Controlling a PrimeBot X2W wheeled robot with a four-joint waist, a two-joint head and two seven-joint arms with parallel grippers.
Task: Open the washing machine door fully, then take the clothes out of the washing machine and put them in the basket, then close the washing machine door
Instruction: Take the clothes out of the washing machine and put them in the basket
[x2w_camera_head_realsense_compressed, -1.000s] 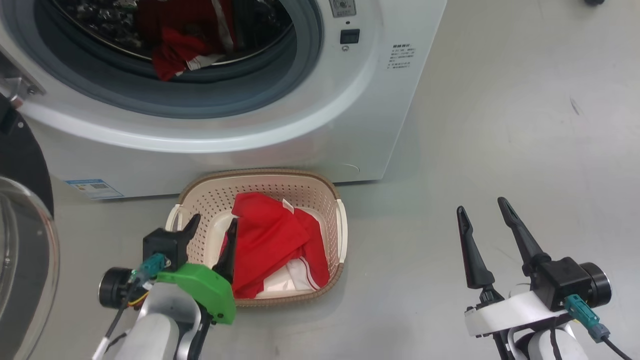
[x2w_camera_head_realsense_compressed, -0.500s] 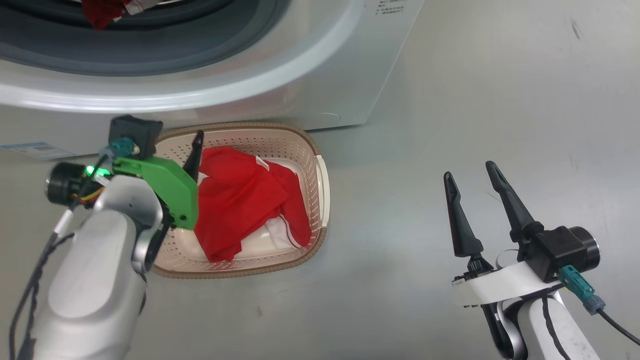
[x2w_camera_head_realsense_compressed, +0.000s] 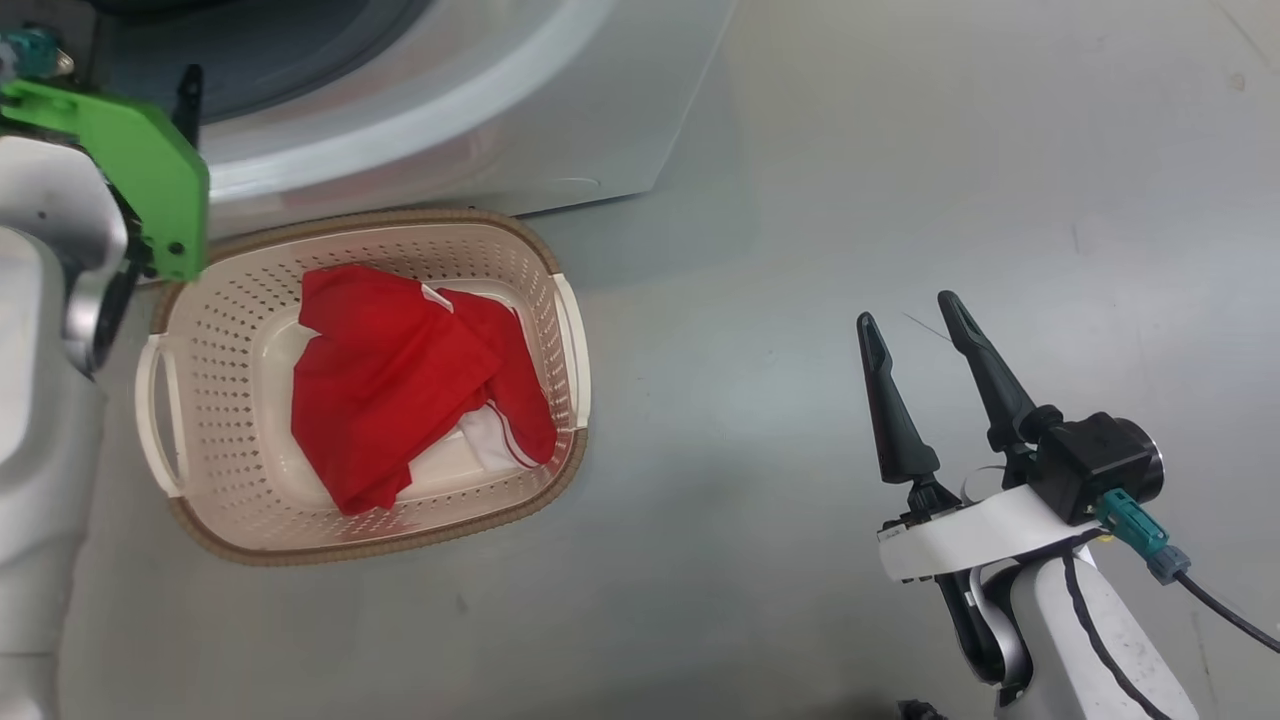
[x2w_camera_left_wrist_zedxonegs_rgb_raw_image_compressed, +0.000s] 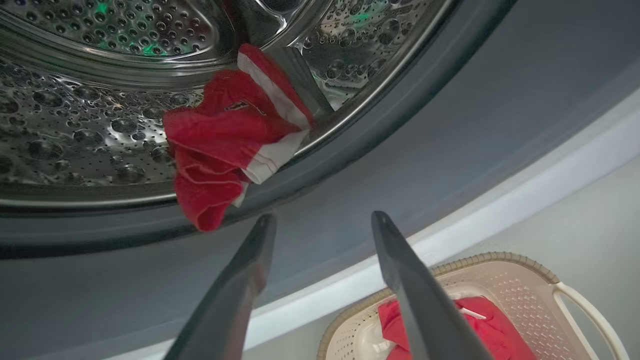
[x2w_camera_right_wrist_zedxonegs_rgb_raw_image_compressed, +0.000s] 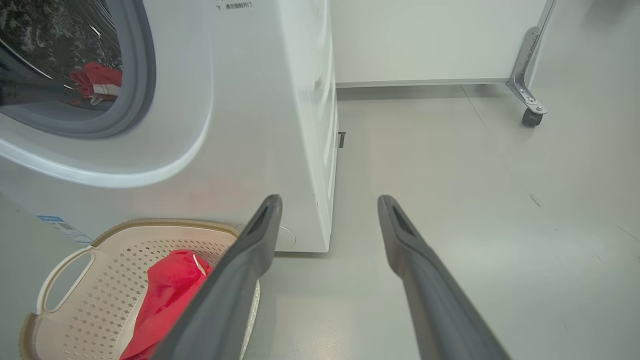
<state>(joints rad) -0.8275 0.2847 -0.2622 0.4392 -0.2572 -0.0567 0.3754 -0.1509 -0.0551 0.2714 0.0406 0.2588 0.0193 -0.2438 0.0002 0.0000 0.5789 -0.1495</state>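
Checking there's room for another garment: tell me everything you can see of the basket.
The basket is a small cream plastic rectangle with rounded corners, perforated walls, a brown woven-look rim and a white handle at each short end. It stands upright on the grey floor, just in front of the washing machine. A crumpled red garment with white trim lies inside, covering most of the bottom.

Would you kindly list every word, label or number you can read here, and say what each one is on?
"下, 请勿强制开门" (likely reading): small print on the washing machine front, cut off by the right wrist view's top edge.
Blue label sticker, low on the same front: too small to read.
Nothing else is legible.
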